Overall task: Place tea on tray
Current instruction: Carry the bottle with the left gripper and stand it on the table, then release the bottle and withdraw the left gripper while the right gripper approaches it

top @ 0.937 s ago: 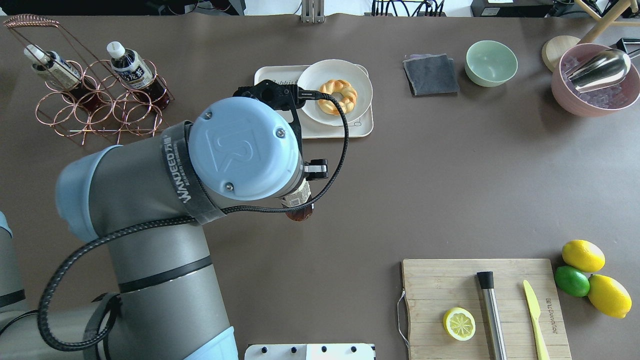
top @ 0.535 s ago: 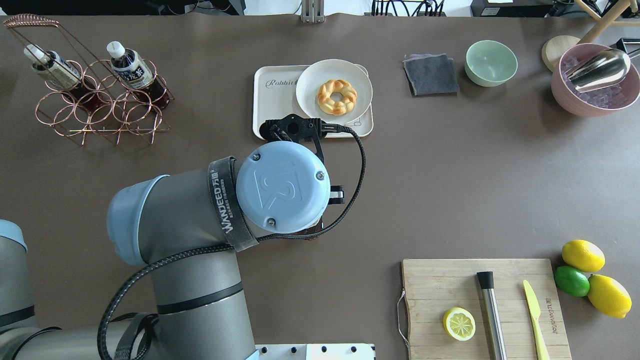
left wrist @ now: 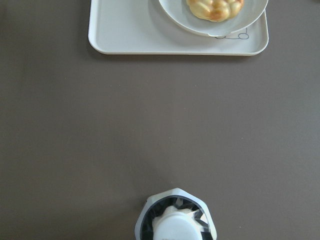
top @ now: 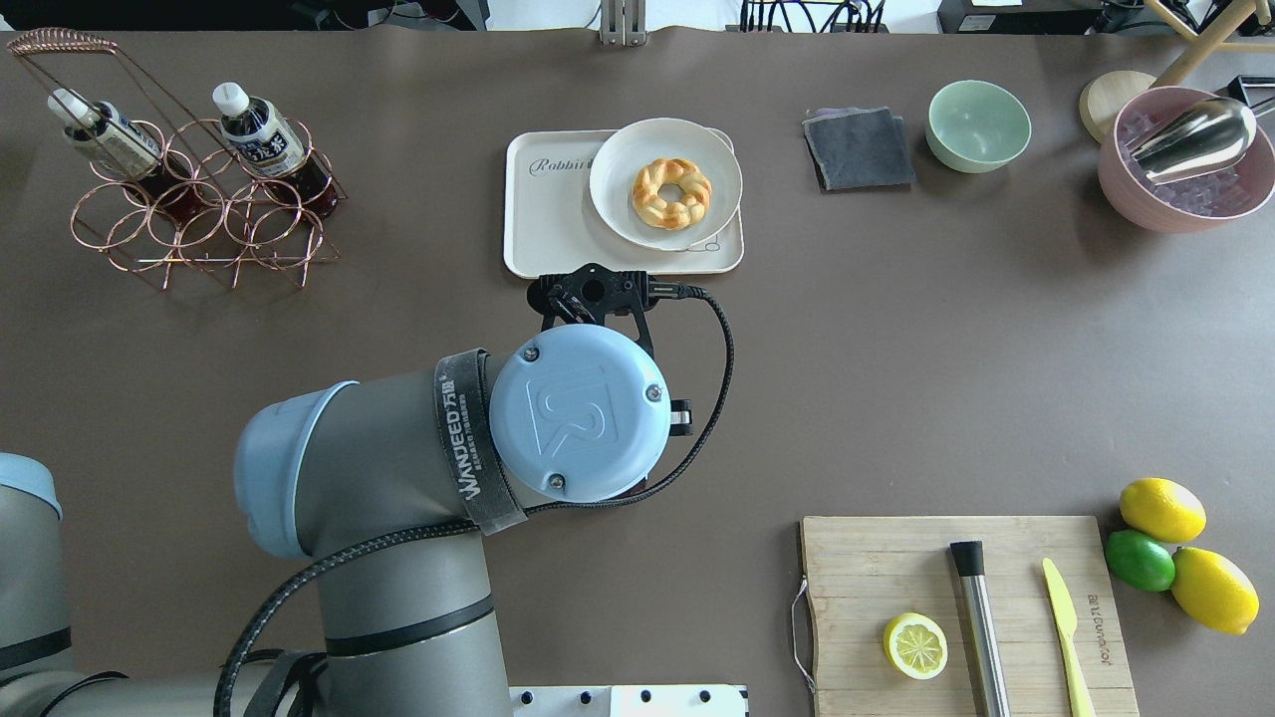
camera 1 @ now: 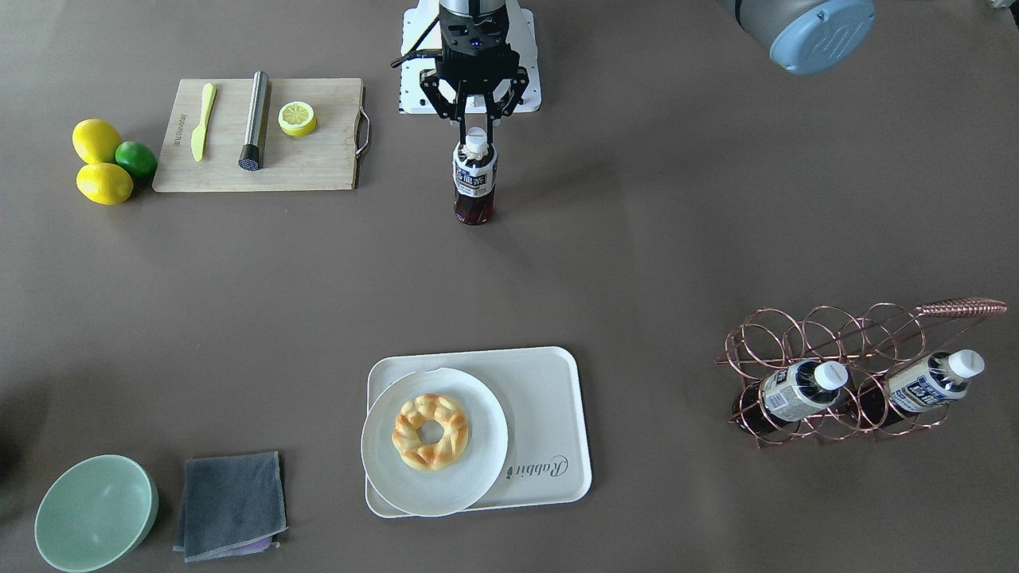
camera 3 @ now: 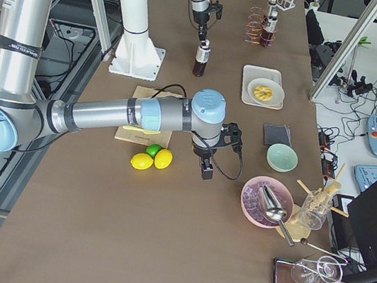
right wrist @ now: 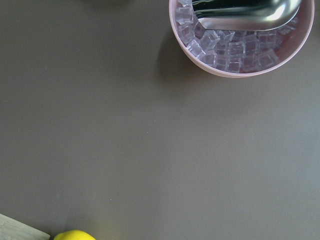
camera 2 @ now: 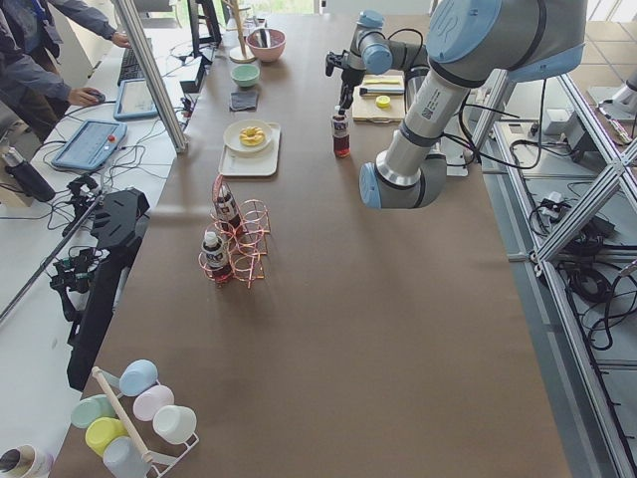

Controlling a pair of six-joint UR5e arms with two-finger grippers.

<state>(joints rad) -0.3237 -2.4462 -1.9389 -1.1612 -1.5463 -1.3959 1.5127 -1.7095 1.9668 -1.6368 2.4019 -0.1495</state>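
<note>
A tea bottle [camera 1: 475, 179] with a white cap is upright at the table's middle, near my base and well short of the tray [camera 1: 549, 398]. My left gripper [camera 1: 475, 131] is straight above it, fingers closed around its cap. The left wrist view shows the cap [left wrist: 176, 225] from above and the tray [left wrist: 130, 30] ahead. In the overhead view my wrist hides this bottle. A round plate [camera 1: 434, 477] with a ring pastry covers half the tray. My right gripper [camera 3: 207, 169] hangs over bare table near the lemons; I cannot tell if it is open.
Two more tea bottles [camera 1: 796, 390] lie in a copper wire rack [camera 1: 844, 334]. A cutting board [camera 1: 318, 167] holds a lemon half, a metal muddler and a knife. Lemons and a lime [camera 1: 103, 159], a green bowl [camera 1: 95, 513], a grey cloth [camera 1: 231, 501] and a pink ice bowl [top: 1185, 199] stand around.
My left arm has drawn back from over the tray toward my base with the bottle. The tray is now uncovered in the overhead view, and the bottle is hidden under my wrist.
</note>
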